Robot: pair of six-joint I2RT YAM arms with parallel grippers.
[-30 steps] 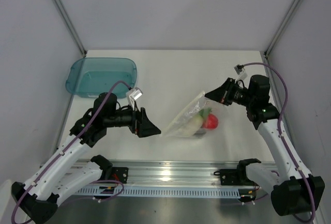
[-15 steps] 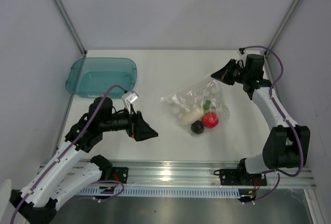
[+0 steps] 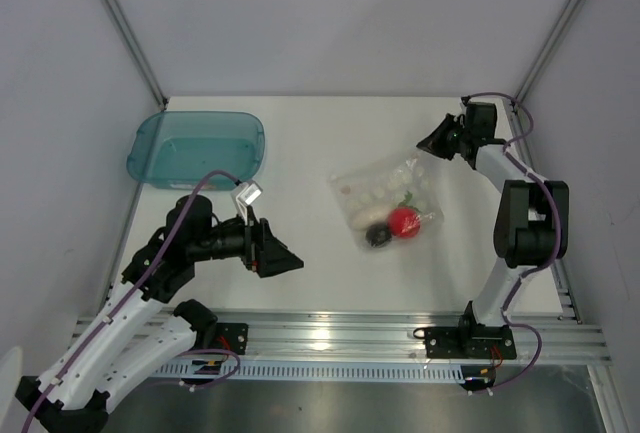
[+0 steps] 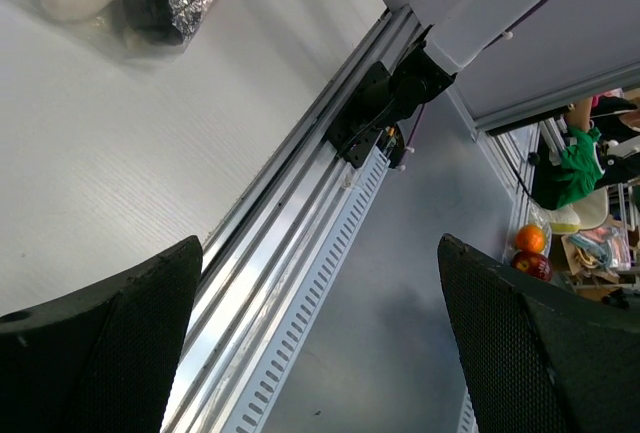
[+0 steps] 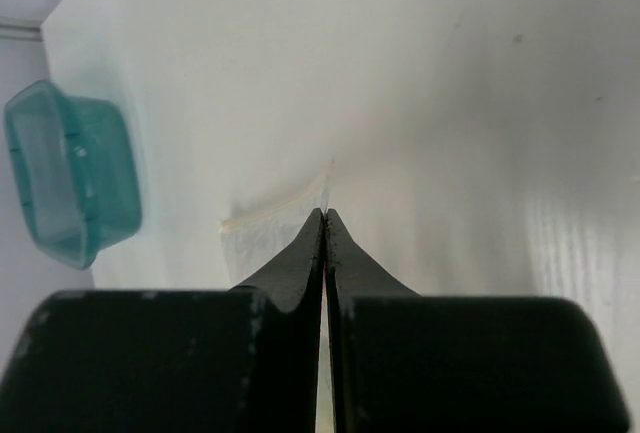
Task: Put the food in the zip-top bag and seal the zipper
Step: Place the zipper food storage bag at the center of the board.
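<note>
- I see the zip-top bag lying flat, clear and crinkly, at 3 o'clock from the table's middle.
- All three foods bunch in its 5 o'clock corner, seemingly under the film.
- The red tomato touches the dark round piece, at its 2 o'clock.
- The white radish lies at its 11 o'clock, with its leaves toward 2 o'clock.
- I cannot tell whether the zipper is sealed.
</note>
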